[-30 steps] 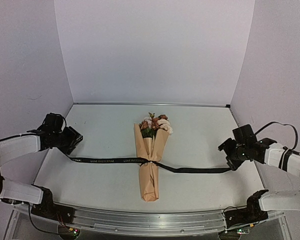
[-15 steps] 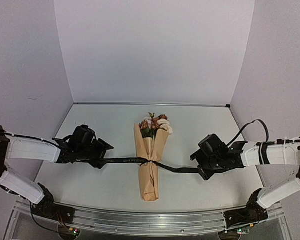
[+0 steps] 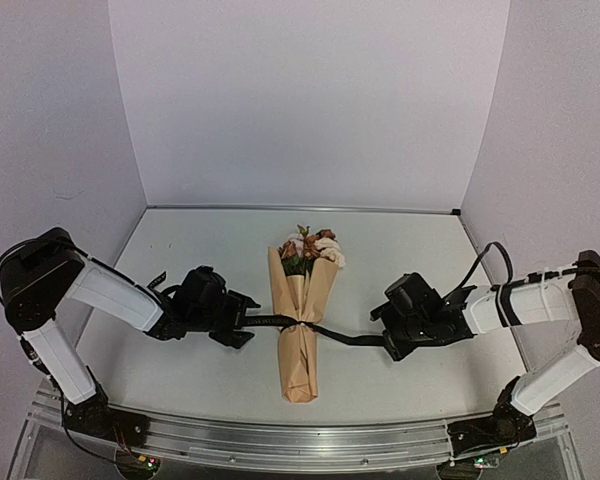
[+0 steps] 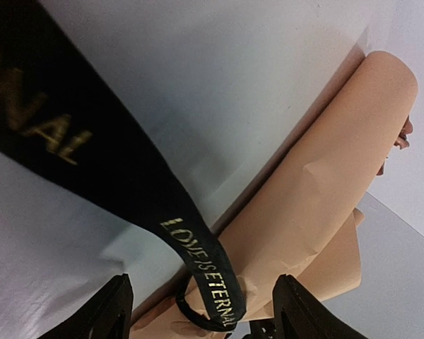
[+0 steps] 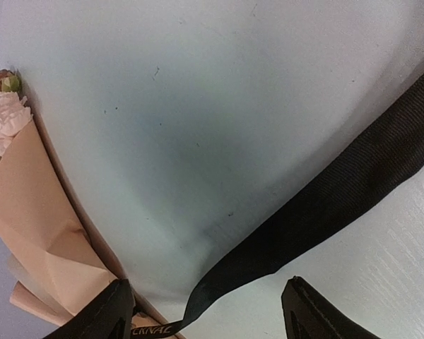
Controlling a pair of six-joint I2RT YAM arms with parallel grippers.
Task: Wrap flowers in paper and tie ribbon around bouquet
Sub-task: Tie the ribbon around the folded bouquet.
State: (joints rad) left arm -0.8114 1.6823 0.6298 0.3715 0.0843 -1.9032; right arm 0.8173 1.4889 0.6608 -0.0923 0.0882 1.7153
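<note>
The bouquet [image 3: 300, 340] lies in the middle of the table, a slim tan paper [image 3: 298, 370] cone with the flowers [image 3: 315, 246] showing at its far end. The black ribbon [image 3: 267, 321] is tied round its waist, one tail running left and one right. My left gripper [image 3: 244, 324] is just left of the knot, open, with the lettered ribbon [image 4: 198, 265] passing loose between its fingers [image 4: 116, 307]. My right gripper [image 3: 381, 338] is a little right of the bouquet, also open, astride the other ribbon tail [image 5: 325, 205]. Paper [image 5: 46, 233] and a pale bloom [image 5: 6, 116] show at the left of the right wrist view.
The white table [image 3: 210, 250] is walled at the back and on both sides. An aluminium rail [image 3: 300, 440] with the arm bases runs along the near edge. Black cables loop off both forearms.
Both arms have swept inward along the ribbon from the table's sides to close beside the bouquet. The ribbon's visible tails are now much shorter.
</note>
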